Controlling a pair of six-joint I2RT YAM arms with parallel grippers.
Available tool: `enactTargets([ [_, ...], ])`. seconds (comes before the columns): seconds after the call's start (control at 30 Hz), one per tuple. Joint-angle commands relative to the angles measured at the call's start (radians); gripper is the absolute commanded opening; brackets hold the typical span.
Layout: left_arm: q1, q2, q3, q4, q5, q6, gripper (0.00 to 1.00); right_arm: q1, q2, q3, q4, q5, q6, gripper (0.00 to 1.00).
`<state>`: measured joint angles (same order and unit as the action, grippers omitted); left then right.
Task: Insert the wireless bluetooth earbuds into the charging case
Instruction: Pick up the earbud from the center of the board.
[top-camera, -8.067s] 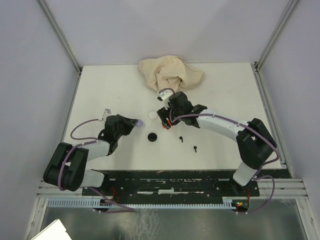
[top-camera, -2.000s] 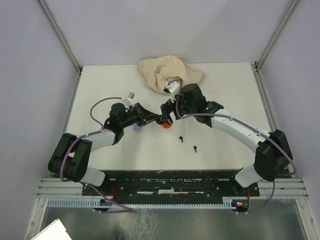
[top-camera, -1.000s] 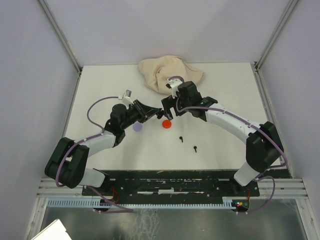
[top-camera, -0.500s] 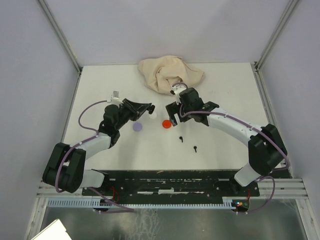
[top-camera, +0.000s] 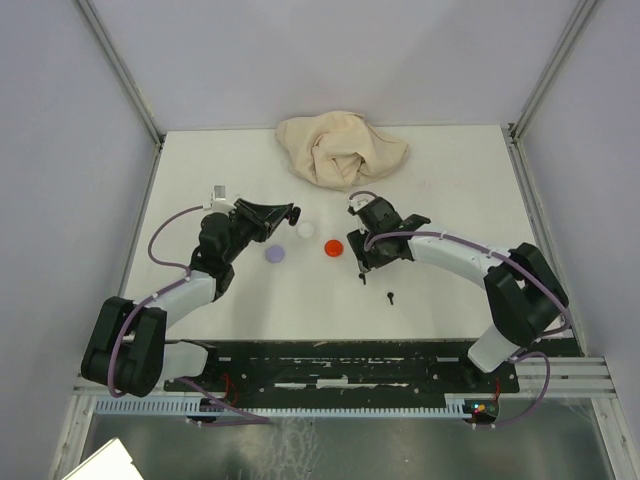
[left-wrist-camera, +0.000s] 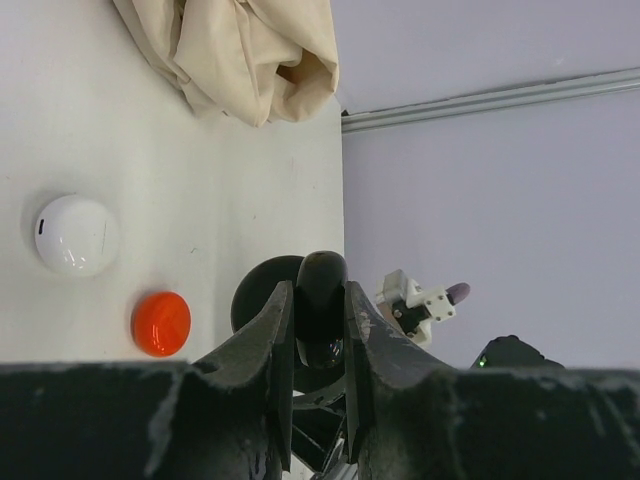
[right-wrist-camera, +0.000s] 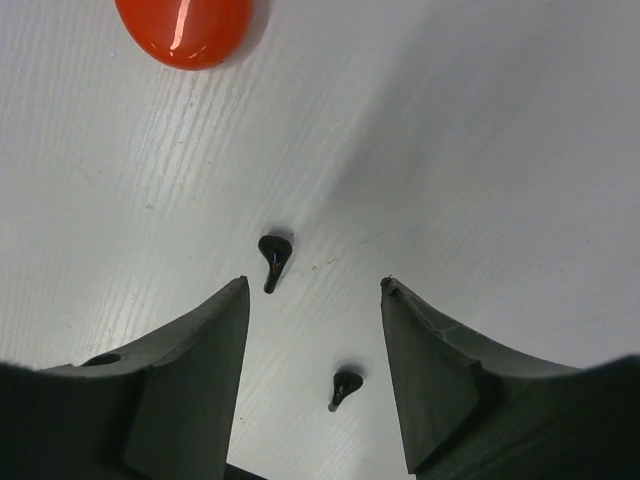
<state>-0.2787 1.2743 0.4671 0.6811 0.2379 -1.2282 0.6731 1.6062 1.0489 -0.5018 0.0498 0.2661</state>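
The left fingers (left-wrist-camera: 284, 318) are squeezed tight on a black case (left-wrist-camera: 320, 300). They hold the round case by its edge, up in the air above the counter (top-camera: 220, 180).

The right fingers (top-camera: 362, 258) are partly open and hold nothing. They point down at the counter, right by 2 tiny black earbuds. In the right wrist view, the first earbud (right-wrist-camera: 273, 258) lies just past the fingertips. The second earbud (right-wrist-camera: 345, 385) lies in the gap between the 2 fingers. Neither earbud touches a finger. Both lie on the counter, a little apart from each other.

A red case (top-camera: 333, 246) sits on the counter just beside the right fingers. A white case (top-camera: 305, 229) sits near it. A light purple case (top-camera: 275, 254) sits near the left fingers.

A crumpled tan cloth (top-camera: 340, 148) lies at the far side of the counter, well apart from the earbuds.
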Motion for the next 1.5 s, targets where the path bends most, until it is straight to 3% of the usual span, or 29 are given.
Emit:
enactTargets([
  [0.0, 0.001, -0.018, 0.005, 0.023, 0.003, -0.023, 0.03, 0.014, 0.039, 0.031, -0.006, 0.006, 0.027, 0.62],
  [0.63, 0.004, -0.007, 0.007, 0.015, 0.011, -0.017, 0.03, 0.055, 0.166, 0.103, -0.037, -0.024, 0.026, 0.54],
  [0.83, 0.009, -0.006, -0.001, 0.021, 0.014, -0.019, 0.03, 0.056, 0.193, 0.113, -0.035, -0.021, 0.028, 0.46],
  [1.27, 0.019, -0.001, -0.01, 0.031, 0.021, -0.022, 0.03, 0.06, 0.226, 0.128, -0.042, -0.021, 0.023, 0.4],
  [1.47, 0.022, 0.002, -0.013, 0.034, 0.021, -0.024, 0.03, 0.062, 0.235, 0.131, -0.053, -0.016, 0.021, 0.31],
])
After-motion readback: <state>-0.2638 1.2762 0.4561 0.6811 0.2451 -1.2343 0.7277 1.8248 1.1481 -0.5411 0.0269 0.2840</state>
